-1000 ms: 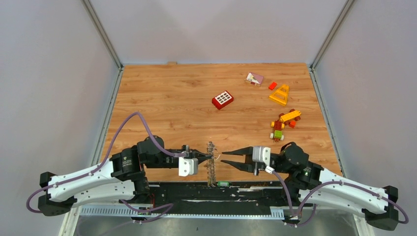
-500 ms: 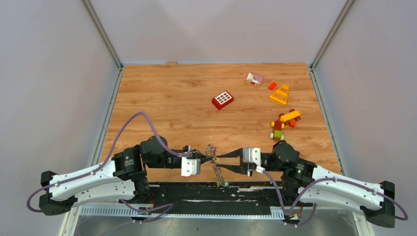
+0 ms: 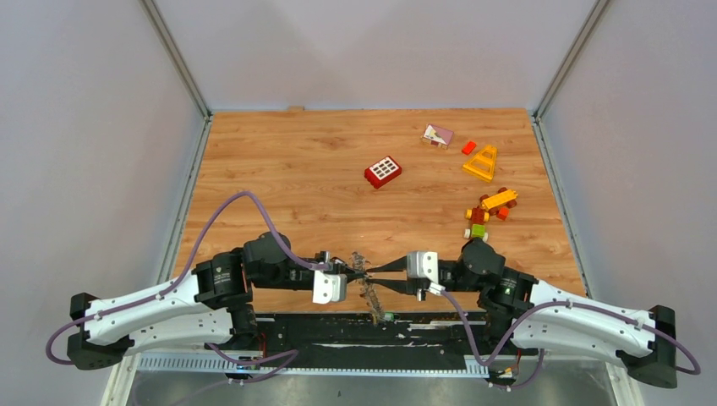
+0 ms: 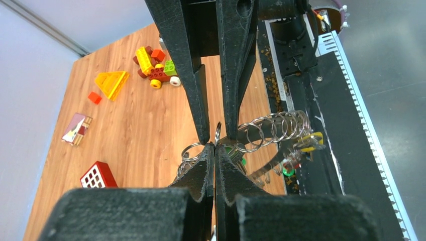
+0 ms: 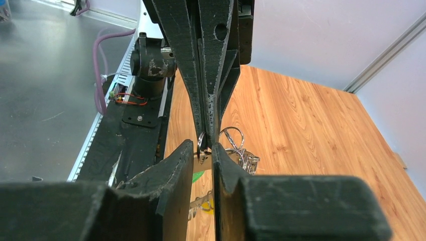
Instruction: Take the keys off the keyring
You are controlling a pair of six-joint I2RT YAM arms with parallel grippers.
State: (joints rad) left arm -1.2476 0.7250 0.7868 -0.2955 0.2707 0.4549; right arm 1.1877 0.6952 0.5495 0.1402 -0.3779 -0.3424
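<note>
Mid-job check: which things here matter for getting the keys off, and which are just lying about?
Job: keyring, keys, left tool, right tool.

Lying about: red brick, yellow wedge, pink block, small brick, toy car.

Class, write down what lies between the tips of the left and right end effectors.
The keyring lies there, between the left end effector and the right end effector. The top view shows it, as do both wrist views.

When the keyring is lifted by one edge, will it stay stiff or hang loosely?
Probably loosely: the keyring, pinched by the left tool, carries many small rings and keys that dangle. It likely swings, and thin smooth metal may slip.
</note>
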